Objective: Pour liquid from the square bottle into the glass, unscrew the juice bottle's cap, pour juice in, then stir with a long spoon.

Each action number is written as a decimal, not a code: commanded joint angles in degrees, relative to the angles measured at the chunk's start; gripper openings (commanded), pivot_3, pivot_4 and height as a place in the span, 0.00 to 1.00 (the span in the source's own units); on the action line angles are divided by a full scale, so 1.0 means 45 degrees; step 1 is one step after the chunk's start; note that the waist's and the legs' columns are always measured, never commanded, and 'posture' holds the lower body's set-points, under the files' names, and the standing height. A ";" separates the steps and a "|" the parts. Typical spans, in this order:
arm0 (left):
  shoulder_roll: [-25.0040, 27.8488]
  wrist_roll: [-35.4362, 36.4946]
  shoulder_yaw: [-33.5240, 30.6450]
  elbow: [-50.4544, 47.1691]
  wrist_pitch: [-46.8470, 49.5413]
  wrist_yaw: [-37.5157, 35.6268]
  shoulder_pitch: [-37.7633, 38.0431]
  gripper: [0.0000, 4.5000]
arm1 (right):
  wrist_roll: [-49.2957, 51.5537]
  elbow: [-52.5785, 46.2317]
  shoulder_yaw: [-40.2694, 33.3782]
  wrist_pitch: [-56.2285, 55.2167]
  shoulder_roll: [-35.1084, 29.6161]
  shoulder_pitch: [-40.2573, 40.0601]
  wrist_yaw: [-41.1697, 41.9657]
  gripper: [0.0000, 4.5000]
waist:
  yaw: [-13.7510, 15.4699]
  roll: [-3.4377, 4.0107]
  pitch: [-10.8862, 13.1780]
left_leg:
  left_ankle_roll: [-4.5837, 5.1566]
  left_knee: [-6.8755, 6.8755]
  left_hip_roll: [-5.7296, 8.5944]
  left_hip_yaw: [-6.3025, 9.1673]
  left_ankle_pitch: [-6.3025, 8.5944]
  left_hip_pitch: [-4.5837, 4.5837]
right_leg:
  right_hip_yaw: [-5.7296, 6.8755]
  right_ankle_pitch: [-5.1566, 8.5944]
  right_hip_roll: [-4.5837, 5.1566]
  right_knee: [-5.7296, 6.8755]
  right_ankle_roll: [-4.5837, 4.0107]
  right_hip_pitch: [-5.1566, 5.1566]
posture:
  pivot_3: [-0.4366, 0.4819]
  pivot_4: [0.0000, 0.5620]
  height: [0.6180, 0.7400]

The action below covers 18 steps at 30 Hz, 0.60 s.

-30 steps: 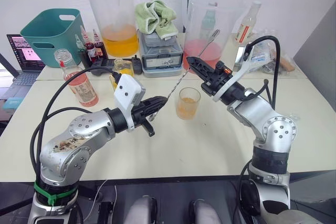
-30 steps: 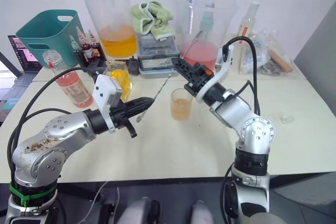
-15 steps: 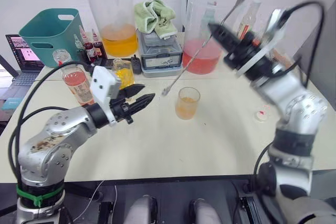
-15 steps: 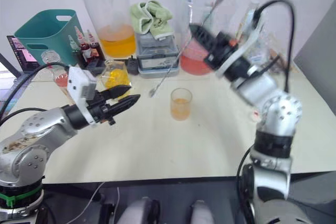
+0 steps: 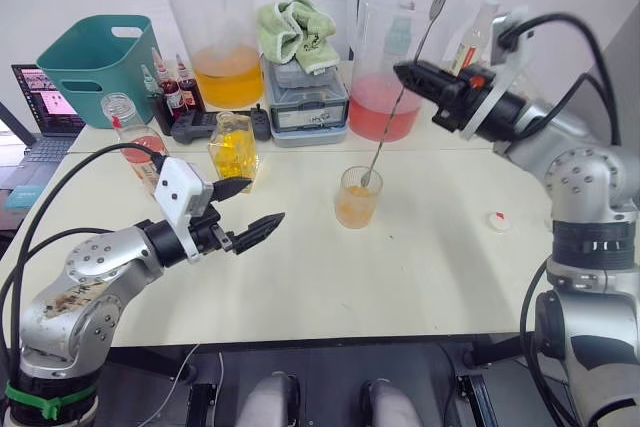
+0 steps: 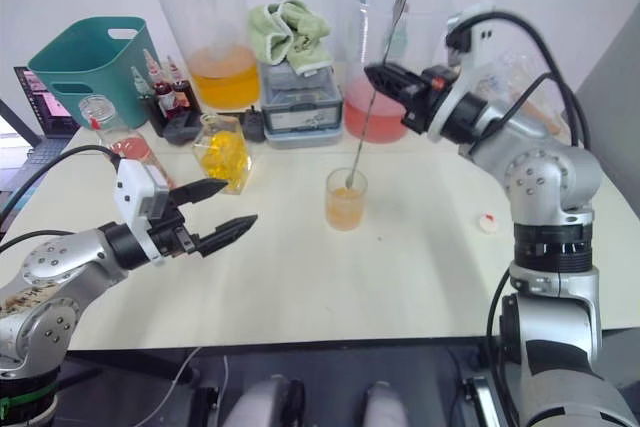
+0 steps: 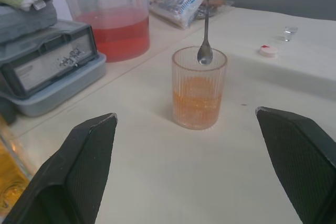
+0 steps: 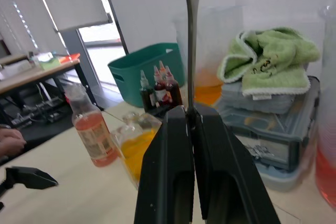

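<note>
The glass (image 5: 357, 197), holding orange liquid, stands mid-table. My right gripper (image 5: 402, 73) hovers above and behind it, shut on the stem of the long spoon (image 5: 400, 92). The spoon hangs steeply, with its bowl (image 7: 205, 56) just inside the glass rim. My left gripper (image 5: 263, 202) is open to the left of the glass, its black fingers (image 7: 84, 166) spread wide with nothing between them. The square bottle (image 5: 232, 147) with yellow contents stands behind the left gripper, and the juice bottle (image 5: 132, 147) stands further left, uncapped. The cap (image 5: 497, 221) lies on the table to the right.
Along the back stand a big beaker of orange liquid (image 5: 215, 32), a big beaker of pink liquid (image 5: 392, 67), a grey box (image 5: 305, 102) topped by a green towel (image 5: 295, 29), dropper bottles (image 5: 170, 92) and a teal basket (image 5: 95, 62). A laptop (image 5: 40, 112) sits far left.
My left gripper opened, let go of the spoon's end and drew back left. My right gripper swung up and right, turning the spoon steep and setting its bowl in the glass.
</note>
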<state>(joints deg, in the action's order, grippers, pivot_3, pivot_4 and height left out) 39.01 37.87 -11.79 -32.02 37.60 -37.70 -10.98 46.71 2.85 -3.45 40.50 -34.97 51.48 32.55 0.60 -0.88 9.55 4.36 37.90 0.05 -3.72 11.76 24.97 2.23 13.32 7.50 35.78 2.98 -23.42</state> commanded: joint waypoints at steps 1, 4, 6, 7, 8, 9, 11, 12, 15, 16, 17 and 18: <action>0.0089 -0.0082 0.0048 -0.0373 -0.0282 -0.0064 0.0037 0.99 | -0.0921 -0.0390 0.0047 -0.0860 0.0170 0.0012 0.0619 0.00 | -0.0004 0.0000 0.0000 | 0.0000 0.0000 0.0000 0.0000 0.0000 0.0000 | 0.0000 0.0000 0.0000 0.0000 0.0000 0.0000 | 0.48 0.27 0.97; 0.0072 -0.0072 0.0093 -0.0413 -0.0312 -0.0030 0.0050 0.99 | -0.2013 -0.0444 0.0609 -0.1486 0.0210 -0.0178 0.1248 0.00 | 0.0001 0.0000 0.0000 | -0.0001 0.0000 0.0001 0.0000 -0.0001 0.0001 | 0.0000 0.0000 0.0000 0.0000 0.0000 -0.0002 | 0.48 0.27 0.97; -0.0062 0.0053 0.0222 -0.0747 -0.0191 0.0158 0.0172 0.99 | -0.2598 -0.0555 0.0891 -0.1818 0.0197 -0.0319 0.1558 0.00 | 0.0011 0.0000 0.0000 | -0.0002 0.0000 0.0003 0.0002 -0.0001 0.0001 | 0.0002 0.0000 0.0000 0.0001 0.0000 -0.0002 | 0.48 0.27 0.97; -0.0184 0.0114 0.0391 -0.1069 -0.0079 0.0327 0.0345 0.99 | -0.2767 -0.0722 0.1013 -0.1835 0.0220 -0.0444 0.1701 0.00 | 0.0011 0.0000 0.0000 | -0.0002 0.0000 0.0003 0.0003 -0.0001 0.0001 | 0.0003 0.0000 0.0001 -0.0001 0.0000 -0.0001 | 0.48 0.27 0.97; -0.0265 0.0158 0.0502 -0.1298 -0.0001 0.0448 0.0477 0.99 | -0.2871 -0.0845 0.1064 -0.1820 0.0259 -0.0530 0.1809 0.00 | 0.0012 0.0000 0.0000 | -0.0003 0.0000 0.0003 0.0003 -0.0001 0.0001 | 0.0002 -0.0001 0.0002 -0.0002 0.0001 0.0002 | 0.48 0.27 0.97; -0.0326 0.0139 0.0588 -0.1429 0.0012 0.0533 0.0592 0.99 | -0.2962 -0.1026 0.1135 -0.1795 0.0286 -0.0682 0.1925 0.00 | 0.0010 0.0000 0.0000 | -0.0002 0.0000 0.0004 0.0004 0.0000 0.0001 | 0.0002 -0.0001 0.0005 -0.0002 0.0001 0.0004 | 0.48 0.27 0.97; -0.0350 0.0088 0.0587 -0.1420 -0.0008 0.0621 0.0653 0.99 | -0.2942 -0.1368 0.1126 -0.1538 0.0366 -0.0981 0.2062 0.00 | 0.0022 -0.0001 0.0000 | -0.0004 0.0000 0.0003 0.0006 0.0000 0.0001 | 0.0001 -0.0001 0.0007 0.0001 0.0001 0.0004 | 0.48 0.27 0.97; -0.0343 0.0085 0.0581 -0.1413 -0.0012 0.0657 0.0662 0.99 | -0.2933 -0.1464 0.1080 -0.1441 0.0418 -0.1062 0.2079 0.00 | 0.0018 -0.0001 0.0000 | -0.0007 0.0000 0.0002 0.0012 -0.0003 0.0001 | 0.0006 -0.0001 0.0006 0.0002 0.0000 0.0004 | 0.48 0.27 0.97; -0.0352 0.0228 0.0676 -0.1501 0.0083 0.0789 0.0551 0.99 | -0.2714 -0.2042 0.0930 -0.1056 0.0634 -0.1417 0.2015 0.00 | 0.0013 0.0000 0.0000 | -0.0019 0.0000 0.0001 0.0015 -0.0010 0.0000 | 0.0006 -0.0002 0.0006 0.0002 -0.0002 0.0002 | 0.48 0.27 0.97; -0.0353 0.0252 0.0714 -0.1506 0.0093 0.0815 0.0509 0.99 | -0.2652 -0.2174 0.0886 -0.0989 0.0737 -0.1485 0.1992 0.00 | 0.0017 -0.0001 0.0000 | -0.0019 0.0000 0.0001 0.0016 -0.0010 0.0000 | 0.0007 -0.0002 0.0006 0.0002 -0.0002 0.0002 | 0.48 0.27 0.97; -0.0358 0.0268 0.0743 -0.1489 0.0092 0.0834 0.0459 0.99 | -0.2592 -0.2232 0.0836 -0.0959 0.0865 -0.1507 0.1989 0.00 | 0.0017 0.0000 0.0000 | -0.0019 0.0000 0.0001 0.0017 -0.0010 -0.0001 | 0.0007 -0.0002 0.0006 0.0002 -0.0002 0.0003 | 0.48 0.27 0.97; -0.0362 0.0283 0.0753 -0.1479 0.0090 0.0845 0.0435 0.99 | -0.2564 -0.2279 0.0793 -0.0933 0.0962 -0.1526 0.1985 0.00 | 0.0012 0.0000 0.0000 | -0.0020 0.0000 0.0002 0.0018 -0.0010 -0.0001 | 0.0008 -0.0002 0.0006 0.0004 -0.0002 0.0003 | 0.48 0.27 0.97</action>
<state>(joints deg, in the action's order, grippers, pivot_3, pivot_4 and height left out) 37.20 38.41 -8.19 -36.40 37.90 -34.26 -8.22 34.00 -4.83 1.89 36.24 -30.77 44.11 41.41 0.66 -0.88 9.55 4.27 37.90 0.06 -3.65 11.71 24.97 2.27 13.31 7.53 35.79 2.97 -23.41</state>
